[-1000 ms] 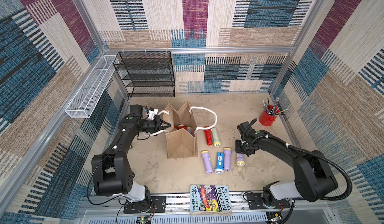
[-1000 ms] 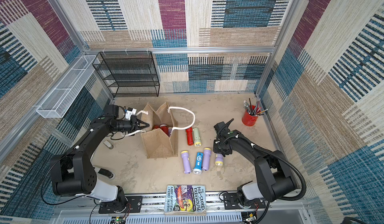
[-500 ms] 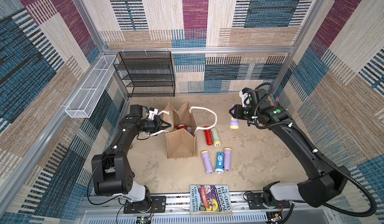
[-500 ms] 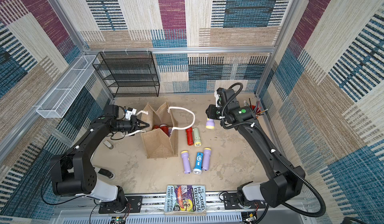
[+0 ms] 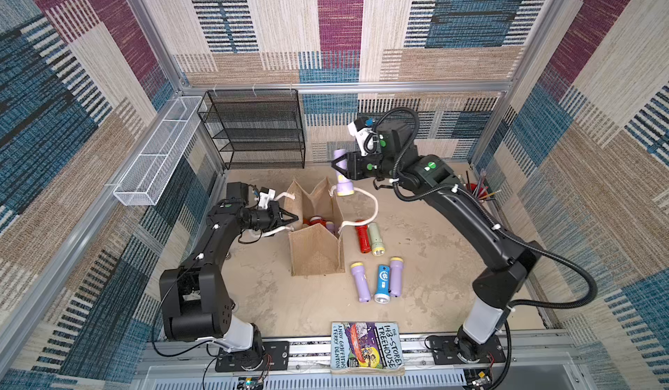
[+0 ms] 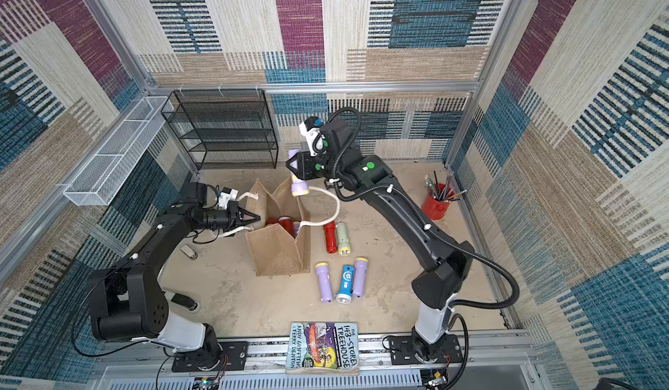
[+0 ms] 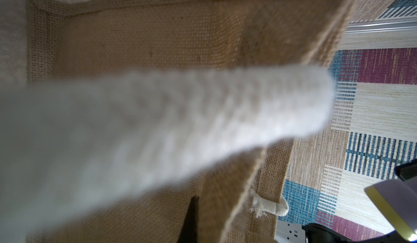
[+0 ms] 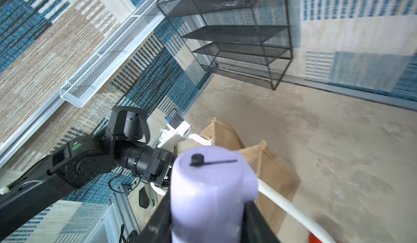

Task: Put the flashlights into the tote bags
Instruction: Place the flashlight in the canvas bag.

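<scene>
In both top views the right gripper (image 5: 340, 169) (image 6: 297, 171) is clamped on the barrel of a lilac flashlight (image 5: 343, 185) (image 6: 299, 187), head down, above the far rim of the tote bag (image 5: 315, 250) (image 6: 278, 250). A second ago it was low at the table, at the right end of a row of four flashlights. Half a second ago it was carrying this one high on the right side. Now the row holds three: a lilac one (image 5: 360, 282), the blue flashlight (image 5: 383, 284) and another lilac one (image 5: 396, 276). The red flashlight (image 5: 361, 239) and pale green flashlight (image 5: 374, 239) lie where they were, beside the bag. The left gripper (image 5: 289, 219) (image 6: 253, 219) has not moved: its jaws are closed to a point at the bag's left rim. Whether they pinch the burlap I cannot tell.

The left wrist view shows a blurred white rope handle (image 7: 158, 122) across the burlap wall and one black fingertip (image 7: 190, 217) against it. The lilac flashlight's yellow collar (image 7: 392, 205) shows at the edge.

In the right wrist view the lilac flashlight's tail end (image 8: 207, 185) fills the foreground between the jaws. The open bag and the left arm (image 8: 90, 160) are beyond it.
</scene>
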Robot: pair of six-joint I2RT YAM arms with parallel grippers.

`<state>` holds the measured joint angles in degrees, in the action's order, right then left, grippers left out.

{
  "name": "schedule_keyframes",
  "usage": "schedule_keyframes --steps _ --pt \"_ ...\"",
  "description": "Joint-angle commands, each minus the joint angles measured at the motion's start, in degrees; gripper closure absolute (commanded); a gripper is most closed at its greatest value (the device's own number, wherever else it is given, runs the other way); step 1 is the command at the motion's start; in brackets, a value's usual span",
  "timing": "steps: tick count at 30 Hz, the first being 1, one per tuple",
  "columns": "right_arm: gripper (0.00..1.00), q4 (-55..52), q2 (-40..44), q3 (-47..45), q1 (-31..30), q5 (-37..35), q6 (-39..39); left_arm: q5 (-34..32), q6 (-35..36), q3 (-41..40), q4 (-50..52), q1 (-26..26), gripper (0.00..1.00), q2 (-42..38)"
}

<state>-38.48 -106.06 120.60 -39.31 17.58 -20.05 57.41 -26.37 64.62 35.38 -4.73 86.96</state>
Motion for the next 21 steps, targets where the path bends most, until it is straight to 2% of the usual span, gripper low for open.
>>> schedule_keyframes --steps 1,7,13,21 --pt "0.74 3.8 -4.5 3.9 -1.8 1.1 2.6 1.2 1.4 0.0 0.6 0.0 0.95 -0.4" --pt "0.74 3.3 -10.4 4.3 -4.1 0.2 6.0 1.6 1.4 0.1 0.4 0.0 0.95 -0.5" --pt "0.75 5.5 -9.2 -5.8 -7.0 -6.7 10.8 1.7 1.3 0.1 0.3 0.0 0.96 -0.3" --pt "0.75 6.1 -5.6 -17.8 -7.2 -12.1 13.5 2.2 0.8 -0.3 -0.6 0.0 0.96 -0.3"
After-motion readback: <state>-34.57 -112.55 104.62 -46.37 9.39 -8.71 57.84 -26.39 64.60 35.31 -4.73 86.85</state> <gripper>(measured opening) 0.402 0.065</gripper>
